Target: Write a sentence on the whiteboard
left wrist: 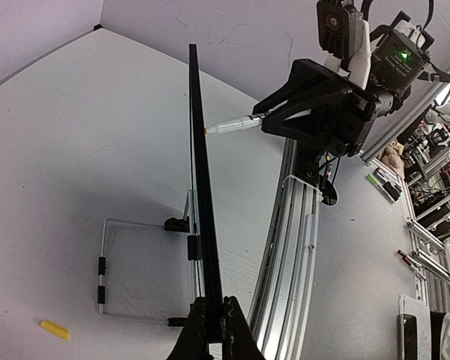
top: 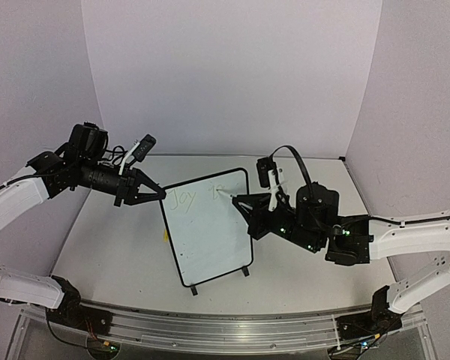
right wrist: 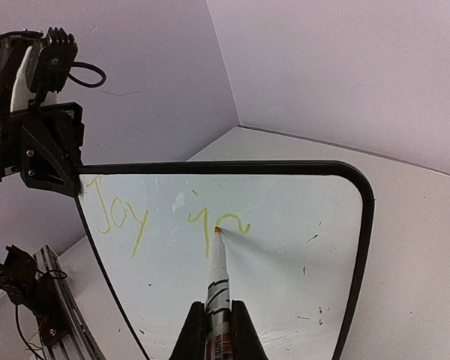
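Left hand (top: 159,193) clenched on the upper side edge of the small upright white whiteboard (top: 210,240) with thin black frame. It stands on the grey worktop (top: 112,255) between both hands. Right hand (right wrist: 219,319) is grasping a white-and-yellow marker pen (right wrist: 218,274), tip touching the board straight ahead of its fingers. The faint yellow-green handwritten sentence (right wrist: 120,216) reads "Joy", plus a rough "is" at the tip.

Even, soft overhead light; faint shadows; wrist views bend at edges.
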### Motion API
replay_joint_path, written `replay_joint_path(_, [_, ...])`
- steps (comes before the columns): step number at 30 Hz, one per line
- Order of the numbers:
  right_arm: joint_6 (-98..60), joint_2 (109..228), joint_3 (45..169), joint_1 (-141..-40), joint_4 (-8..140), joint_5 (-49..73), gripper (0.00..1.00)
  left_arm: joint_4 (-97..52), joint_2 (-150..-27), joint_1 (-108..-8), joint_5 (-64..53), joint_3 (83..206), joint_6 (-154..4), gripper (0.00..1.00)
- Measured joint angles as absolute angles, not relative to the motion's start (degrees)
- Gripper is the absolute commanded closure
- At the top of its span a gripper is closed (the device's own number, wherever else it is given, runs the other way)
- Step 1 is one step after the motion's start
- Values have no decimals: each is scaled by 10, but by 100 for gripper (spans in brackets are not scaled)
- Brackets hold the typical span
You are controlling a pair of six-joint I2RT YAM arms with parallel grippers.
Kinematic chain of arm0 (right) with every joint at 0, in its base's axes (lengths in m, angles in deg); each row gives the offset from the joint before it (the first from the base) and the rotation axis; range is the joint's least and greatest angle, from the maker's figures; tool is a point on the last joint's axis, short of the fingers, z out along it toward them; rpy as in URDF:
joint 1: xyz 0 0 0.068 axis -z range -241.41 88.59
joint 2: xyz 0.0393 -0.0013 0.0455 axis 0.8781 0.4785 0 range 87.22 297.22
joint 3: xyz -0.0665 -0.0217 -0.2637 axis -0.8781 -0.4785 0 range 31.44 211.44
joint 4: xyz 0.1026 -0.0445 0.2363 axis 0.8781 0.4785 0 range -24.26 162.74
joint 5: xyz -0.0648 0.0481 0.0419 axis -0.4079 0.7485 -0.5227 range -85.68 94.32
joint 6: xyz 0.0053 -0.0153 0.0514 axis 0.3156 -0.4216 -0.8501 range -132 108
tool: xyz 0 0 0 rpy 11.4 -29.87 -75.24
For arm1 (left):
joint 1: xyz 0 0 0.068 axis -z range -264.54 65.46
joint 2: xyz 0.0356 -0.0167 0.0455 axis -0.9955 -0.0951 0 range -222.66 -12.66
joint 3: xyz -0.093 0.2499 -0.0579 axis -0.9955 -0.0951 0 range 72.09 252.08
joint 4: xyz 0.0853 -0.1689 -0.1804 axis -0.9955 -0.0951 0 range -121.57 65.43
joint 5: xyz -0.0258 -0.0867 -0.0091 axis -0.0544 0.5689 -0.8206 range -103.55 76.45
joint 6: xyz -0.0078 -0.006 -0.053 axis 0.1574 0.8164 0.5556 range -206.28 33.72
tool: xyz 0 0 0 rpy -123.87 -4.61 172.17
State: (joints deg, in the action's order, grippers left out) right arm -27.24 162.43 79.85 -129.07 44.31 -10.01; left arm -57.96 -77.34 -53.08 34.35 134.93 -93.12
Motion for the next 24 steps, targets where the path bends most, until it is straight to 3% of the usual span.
replay_joint_path(24, [-286, 1597, 778, -1291, 492, -123, 100, -579, -774, -531, 345, 1349, -932, 100])
